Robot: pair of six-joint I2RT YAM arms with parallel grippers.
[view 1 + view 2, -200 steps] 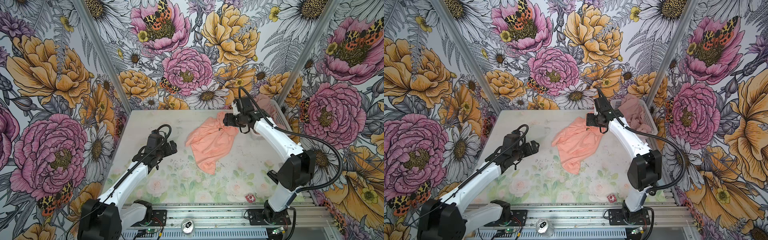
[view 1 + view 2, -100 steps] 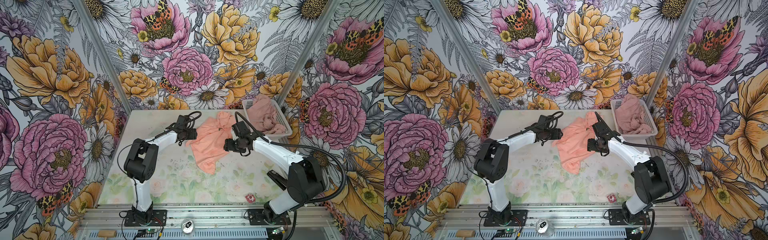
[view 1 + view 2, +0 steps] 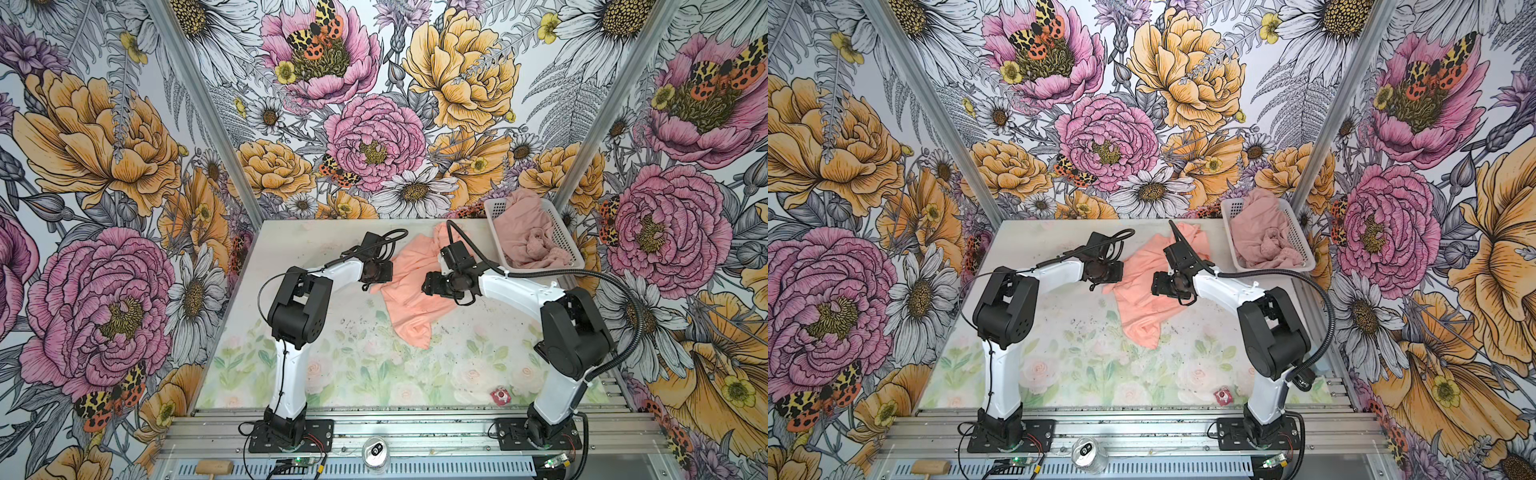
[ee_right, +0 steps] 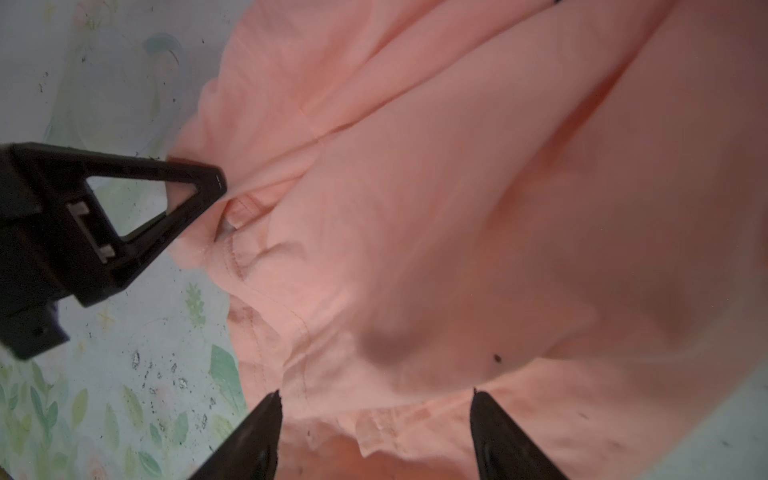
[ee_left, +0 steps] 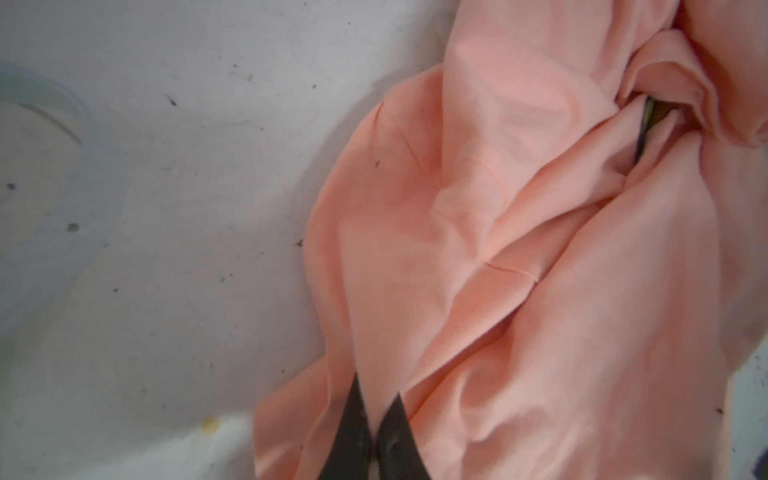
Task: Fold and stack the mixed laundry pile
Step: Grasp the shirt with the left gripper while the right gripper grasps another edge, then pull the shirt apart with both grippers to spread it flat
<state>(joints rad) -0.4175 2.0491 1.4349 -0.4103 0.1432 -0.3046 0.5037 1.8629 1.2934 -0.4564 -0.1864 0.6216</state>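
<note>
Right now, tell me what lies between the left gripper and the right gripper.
Only the crumpled peach-orange T-shirt lies between left gripper and right gripper, in both top views.

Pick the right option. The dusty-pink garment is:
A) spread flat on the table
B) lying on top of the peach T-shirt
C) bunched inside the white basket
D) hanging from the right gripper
C: the dusty-pink garment sits crumpled inside the white basket at the far right corner of the table, apart from the peach T-shirt lying out on the tabletop.
</note>
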